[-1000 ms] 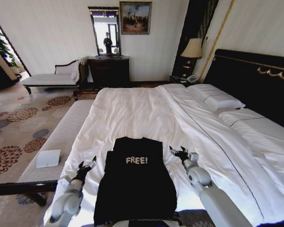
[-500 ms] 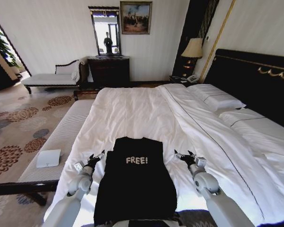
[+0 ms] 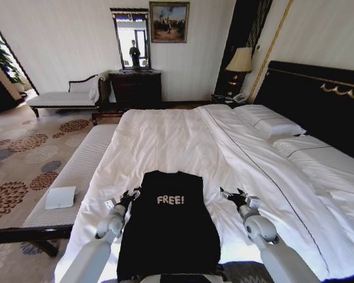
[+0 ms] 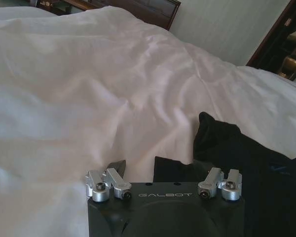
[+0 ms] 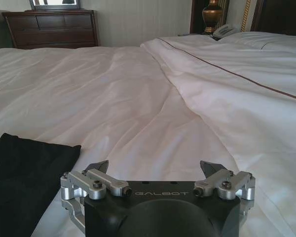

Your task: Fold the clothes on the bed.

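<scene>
The black soft fabric top (image 3: 169, 227) (white "FREE!" lettering) lies flat on the near end of the large white-sheeted bed (image 3: 177, 141). The left gripper (image 3: 131, 194), jaws spread, reaches its left shoulder corner; the right gripper (image 3: 230, 193), also spread, hovers just right of it.

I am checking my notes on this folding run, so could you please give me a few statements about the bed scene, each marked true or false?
1. The black top lies flat on the bed with its "FREE!" lettering facing up. True.
2. The left pincer is at the top's edge near its shoulder. True.
3. The right pincer is shut on the top's sleeve. False: it is open over the white duvet, apart from the top.
4. The top is already folded in half. False: it lies spread out.
5. Both pincers are open. True.
</scene>
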`<state>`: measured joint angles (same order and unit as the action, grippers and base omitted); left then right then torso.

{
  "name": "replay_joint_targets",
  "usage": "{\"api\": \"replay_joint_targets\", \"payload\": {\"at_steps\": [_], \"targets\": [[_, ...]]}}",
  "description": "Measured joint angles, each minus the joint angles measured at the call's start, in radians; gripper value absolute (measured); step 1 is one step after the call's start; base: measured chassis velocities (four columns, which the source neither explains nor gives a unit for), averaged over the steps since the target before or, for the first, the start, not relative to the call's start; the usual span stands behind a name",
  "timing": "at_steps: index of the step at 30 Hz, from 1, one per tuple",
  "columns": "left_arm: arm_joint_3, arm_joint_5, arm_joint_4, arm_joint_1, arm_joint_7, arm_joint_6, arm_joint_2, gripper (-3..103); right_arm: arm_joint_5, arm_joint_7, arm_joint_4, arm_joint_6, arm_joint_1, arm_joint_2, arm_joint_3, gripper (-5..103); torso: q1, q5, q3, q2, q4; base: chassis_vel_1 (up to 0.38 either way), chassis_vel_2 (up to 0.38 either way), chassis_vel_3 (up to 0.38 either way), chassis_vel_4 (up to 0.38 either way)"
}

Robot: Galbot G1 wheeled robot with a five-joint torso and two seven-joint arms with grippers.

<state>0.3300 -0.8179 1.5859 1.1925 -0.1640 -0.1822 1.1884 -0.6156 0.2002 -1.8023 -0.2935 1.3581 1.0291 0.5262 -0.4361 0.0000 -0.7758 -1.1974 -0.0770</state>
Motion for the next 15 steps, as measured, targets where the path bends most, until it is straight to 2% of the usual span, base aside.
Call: {"api": "replay_joint_targets", "payload": {"at_steps": [4,10,14,15], "targets": [[-0.002,0.015,-0.026,-0.008,0.011,0.003,0.009,67,-0.014,0.0,-0.002,-0.001,0.002,-0.009,0.011,100,0.0,0.0001,0.0,0.0,0.0,0.0,0.0,0.0,0.0],[-0.006,0.03,-0.044,-0.013,0.03,0.009,0.015,62,-0.024,0.0,-0.008,-0.003,0.008,-0.013,0.022,100,0.0,0.0001,0.0,0.0,0.0,0.0,0.0,0.0,0.0],[-0.007,0.033,-0.053,-0.017,0.034,0.011,0.016,45,-0.027,0.001,-0.01,-0.003,0.012,-0.013,0.026,100,0.0,0.0001,0.0,0.0,0.0,0.0,0.0,0.0,0.0],[-0.007,0.033,-0.053,-0.017,0.034,0.011,0.016,45,-0.027,0.001,-0.01,-0.003,0.012,-0.013,0.026,100,0.0,0.0001,0.0,0.0,0.0,0.0,0.0,0.0,0.0]]}}
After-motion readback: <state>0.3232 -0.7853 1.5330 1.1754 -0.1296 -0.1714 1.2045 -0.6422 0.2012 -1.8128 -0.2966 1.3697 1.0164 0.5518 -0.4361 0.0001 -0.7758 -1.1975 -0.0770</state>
